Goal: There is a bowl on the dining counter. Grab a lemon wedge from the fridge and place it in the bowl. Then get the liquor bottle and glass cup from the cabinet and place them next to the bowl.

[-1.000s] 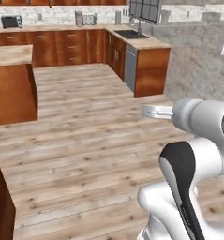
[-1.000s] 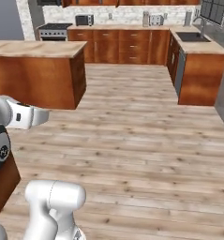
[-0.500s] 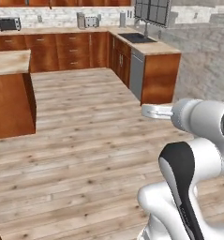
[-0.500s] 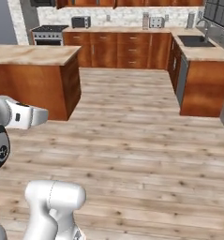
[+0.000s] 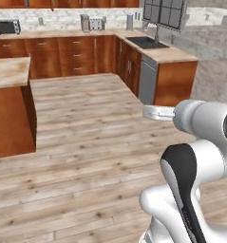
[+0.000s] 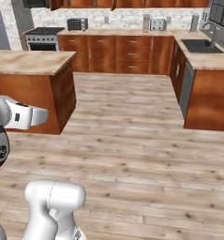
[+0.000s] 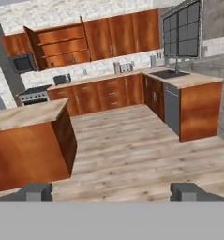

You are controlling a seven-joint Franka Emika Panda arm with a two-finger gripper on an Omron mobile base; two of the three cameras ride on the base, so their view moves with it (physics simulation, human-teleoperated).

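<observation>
You are looking across a wide wooden plank floor (image 5: 86,142) toward an L-shaped run of reddish-brown base units with a pale top, the wall counter (image 6: 132,33), which turns the corner and comes forward on the right. A black sink (image 6: 200,45) is set into that right-hand leg, below a dark gridded window (image 7: 181,28), and a grey dishwasher front (image 5: 146,83) sits under the sink side.

On the back stretch you can see a small dark microwave (image 6: 77,24), a toaster (image 6: 157,24) and a stove (image 6: 42,40) at the far left end.

On the left stands the dining counter (image 7: 24,115), a block with a beige marble top and reddish-brown wood sides. The part of its top that you can see is bare; the bowl cannot be made out on it.

Above the wall counter, in the hand view, the cabinet (image 7: 59,47) hangs with its doors swung open, showing wooden shelves; whatever stands on them is too small to identify from here. The fridge cannot be picked out.

Your gripper (image 7: 113,191) has its two dark fingertips (image 7: 36,191) spread wide apart, with nothing between them, and it is pointed level across the room, well away from every counter.
</observation>
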